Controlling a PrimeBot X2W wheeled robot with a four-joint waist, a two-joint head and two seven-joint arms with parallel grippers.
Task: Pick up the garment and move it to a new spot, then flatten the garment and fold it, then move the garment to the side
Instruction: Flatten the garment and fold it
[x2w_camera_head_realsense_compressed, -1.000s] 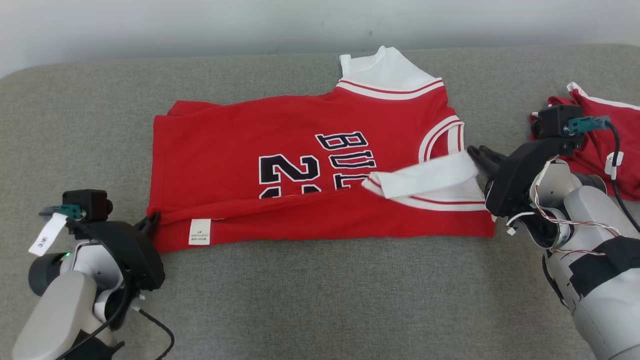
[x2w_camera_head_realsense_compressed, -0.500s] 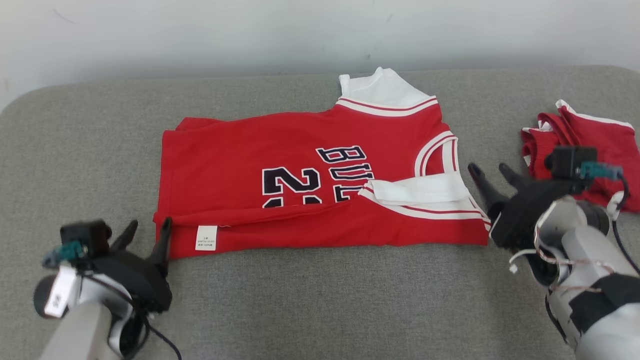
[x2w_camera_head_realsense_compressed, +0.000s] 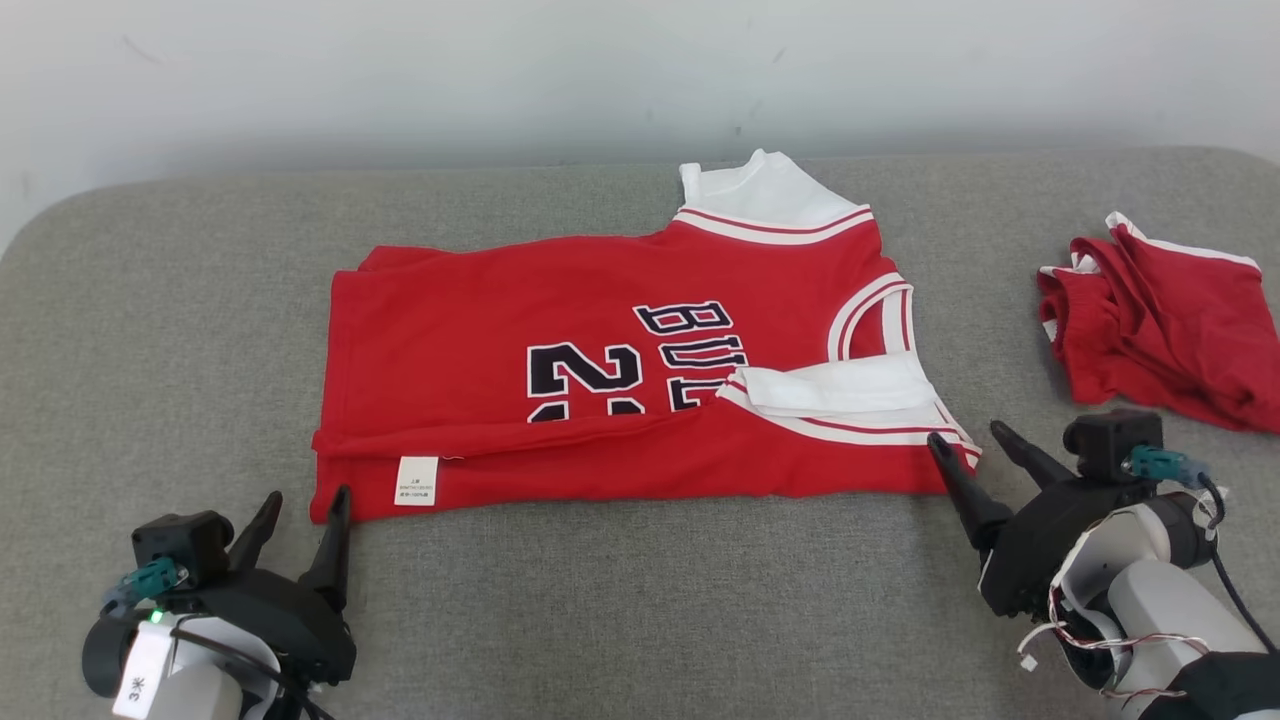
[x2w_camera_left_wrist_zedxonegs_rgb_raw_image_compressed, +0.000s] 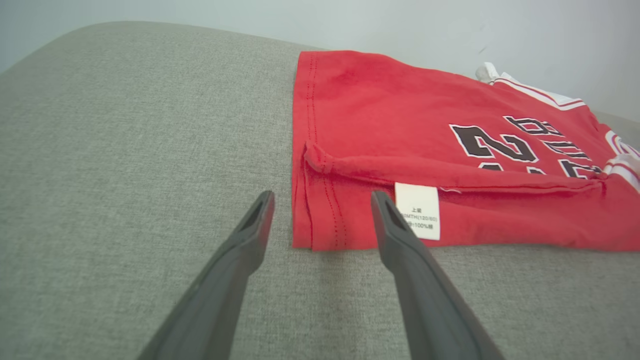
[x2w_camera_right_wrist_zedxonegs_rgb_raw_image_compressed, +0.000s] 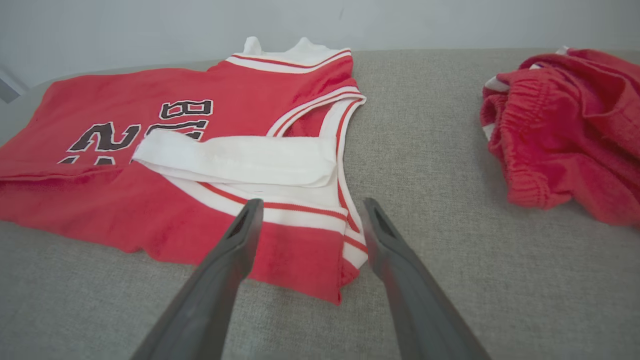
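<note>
Nearest, at the near left, the left gripper has its fingers spread wide with nothing between them, just short of the near left corner of the red jersey. At the near right, the right gripper is likewise wide open and empty, its fingers pointing at the jersey's near right corner. The jersey lies flat in the middle of the grey cushion, its near edge folded over and a white label showing. Farther right, well apart, red shorts lie crumpled.
</note>
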